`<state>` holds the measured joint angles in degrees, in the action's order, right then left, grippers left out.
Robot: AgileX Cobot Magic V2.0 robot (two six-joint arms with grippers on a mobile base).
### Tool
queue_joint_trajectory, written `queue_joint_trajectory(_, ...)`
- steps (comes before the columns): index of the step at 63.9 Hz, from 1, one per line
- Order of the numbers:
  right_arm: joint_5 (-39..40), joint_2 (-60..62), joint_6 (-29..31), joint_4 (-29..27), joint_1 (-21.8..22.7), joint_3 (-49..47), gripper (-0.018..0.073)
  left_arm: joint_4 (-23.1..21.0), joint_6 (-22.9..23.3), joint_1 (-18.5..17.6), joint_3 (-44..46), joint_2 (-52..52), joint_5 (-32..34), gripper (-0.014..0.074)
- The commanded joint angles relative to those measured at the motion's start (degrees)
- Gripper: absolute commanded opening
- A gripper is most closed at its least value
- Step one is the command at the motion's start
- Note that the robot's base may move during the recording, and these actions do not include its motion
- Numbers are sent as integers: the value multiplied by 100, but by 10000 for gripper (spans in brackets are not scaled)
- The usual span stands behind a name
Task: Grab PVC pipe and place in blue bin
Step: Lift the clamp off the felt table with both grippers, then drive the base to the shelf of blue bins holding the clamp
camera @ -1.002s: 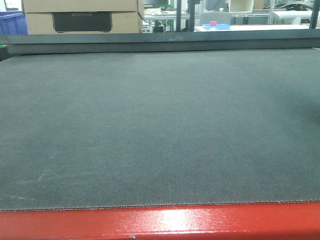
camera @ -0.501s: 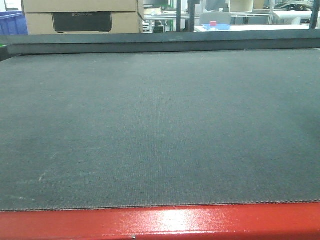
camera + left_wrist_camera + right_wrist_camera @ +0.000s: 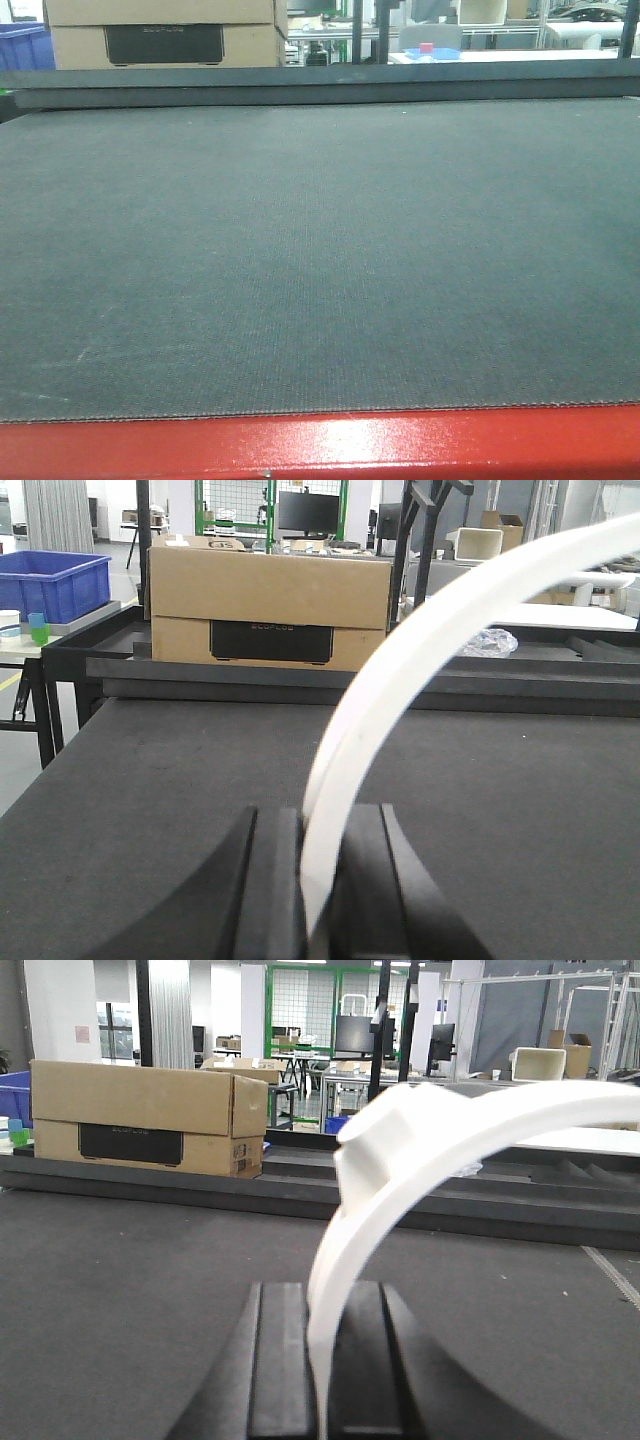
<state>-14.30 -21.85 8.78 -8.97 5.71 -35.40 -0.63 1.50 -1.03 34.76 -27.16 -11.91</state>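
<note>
Your left gripper (image 3: 318, 880) sits level, low over the black mat (image 3: 150, 780), jaws clamped on a white PVC pipe (image 3: 400, 670) that arcs up and to its right. Your right gripper (image 3: 318, 1360) is posed likewise, pinching a collared pipe (image 3: 420, 1150). The blue bin (image 3: 50, 580) stands far ahead-left of the left gripper.

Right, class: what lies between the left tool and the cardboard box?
Bare mat, then the dark ledge under the box; the left wrist view shows it. The left tool is shut on the pipe.
</note>
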Motion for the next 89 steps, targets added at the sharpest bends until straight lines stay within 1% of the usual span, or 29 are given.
queue_joint_trajectory(1, 153, 31, 37, 4, -10, 18, -162, -7, 52, 14, 10, 36, 139, -111)
queue_joint_trajectory(89, 153, 31, 37, 4, -10, 18, -162, -7, 52, 14, 10, 49, 139, -111)
